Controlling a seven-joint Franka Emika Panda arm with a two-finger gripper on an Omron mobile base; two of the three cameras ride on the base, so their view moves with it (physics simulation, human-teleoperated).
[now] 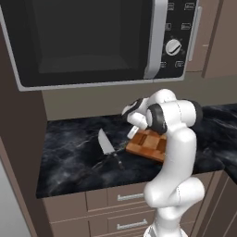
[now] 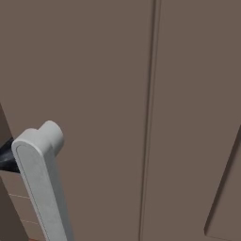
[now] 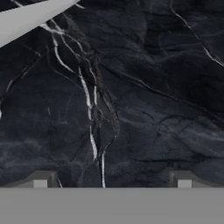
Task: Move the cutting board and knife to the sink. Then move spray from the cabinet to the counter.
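The arm's white links cover the right end of the cutting board (image 1: 147, 144); its full outline cannot be traced in the left base view. The tool (image 3: 112, 180) is in sight beside the board there. In the hand view only the finger tips (image 3: 40, 179) show, cut off below, standing wide apart with bare worktop (image 3: 144, 109) between them. Ahead of the tool and to the left, the knife (image 3: 30, 18) blade is cut off by the picture's edge; its handle is out of frame. The microwave (image 1: 92, 41) is cropped at the top.
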